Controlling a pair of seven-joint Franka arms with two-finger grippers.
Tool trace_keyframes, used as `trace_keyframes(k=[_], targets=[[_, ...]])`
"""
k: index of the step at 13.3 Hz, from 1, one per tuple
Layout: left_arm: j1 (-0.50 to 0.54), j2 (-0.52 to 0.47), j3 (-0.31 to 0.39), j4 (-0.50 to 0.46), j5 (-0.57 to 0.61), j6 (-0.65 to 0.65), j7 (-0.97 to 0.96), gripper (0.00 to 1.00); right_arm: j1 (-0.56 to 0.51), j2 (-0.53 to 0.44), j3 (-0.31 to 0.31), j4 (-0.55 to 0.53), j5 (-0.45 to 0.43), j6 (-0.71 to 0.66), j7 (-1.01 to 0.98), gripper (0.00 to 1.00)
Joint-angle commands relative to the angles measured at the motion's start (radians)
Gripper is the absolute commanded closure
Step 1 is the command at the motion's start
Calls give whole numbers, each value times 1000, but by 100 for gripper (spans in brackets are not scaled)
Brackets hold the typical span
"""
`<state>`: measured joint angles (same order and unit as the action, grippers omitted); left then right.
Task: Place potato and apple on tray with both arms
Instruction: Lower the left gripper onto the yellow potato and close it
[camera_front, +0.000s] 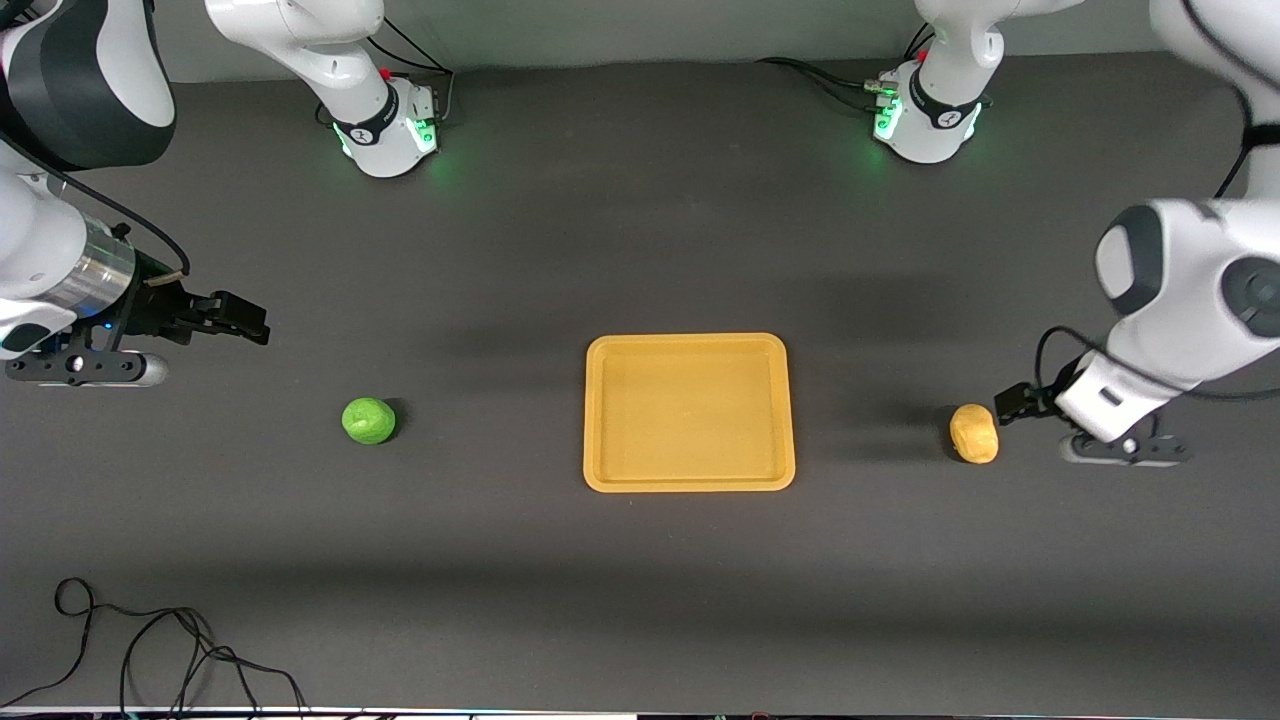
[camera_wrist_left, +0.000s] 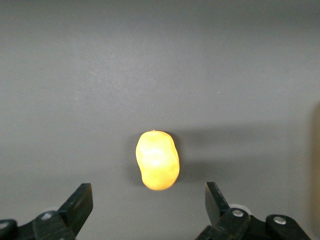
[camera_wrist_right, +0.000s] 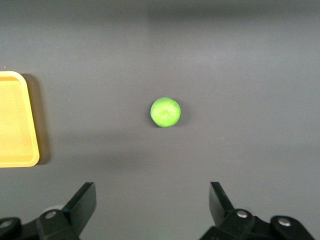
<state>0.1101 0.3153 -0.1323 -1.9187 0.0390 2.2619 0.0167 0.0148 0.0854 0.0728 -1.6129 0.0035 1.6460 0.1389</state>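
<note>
The orange-yellow tray (camera_front: 600, 420) lies empty at the table's middle; one corner of it shows in the right wrist view (camera_wrist_right: 15, 125). The green apple (camera_front: 368, 420) rests on the table toward the right arm's end, also seen in the right wrist view (camera_wrist_right: 165, 112). The yellow-tan potato (camera_front: 974, 433) rests toward the left arm's end, also seen in the left wrist view (camera_wrist_left: 157, 160). My left gripper (camera_front: 1010, 403) is open, up over the table near the potato, not touching it. My right gripper (camera_front: 245, 325) is open and empty, up over the table some way from the apple.
The two arm bases (camera_front: 390, 130) (camera_front: 925, 120) stand along the table's edge farthest from the front camera. A loose black cable (camera_front: 150, 650) lies on the table near the front camera, at the right arm's end.
</note>
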Motion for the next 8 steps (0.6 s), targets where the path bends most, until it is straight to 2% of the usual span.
trace_keyframes(k=[1,3,8], targets=[[2,92,2,3,59,60,-3,0,4,14,-7,54,15,-15,10,0],[3,168,10,0,61,132,-11,0,5,7,-7,57,9,-20,1,0],[-4,203,10,-29,61,169,-37,0,5,14,-7,99,-5,-66,-7,0]])
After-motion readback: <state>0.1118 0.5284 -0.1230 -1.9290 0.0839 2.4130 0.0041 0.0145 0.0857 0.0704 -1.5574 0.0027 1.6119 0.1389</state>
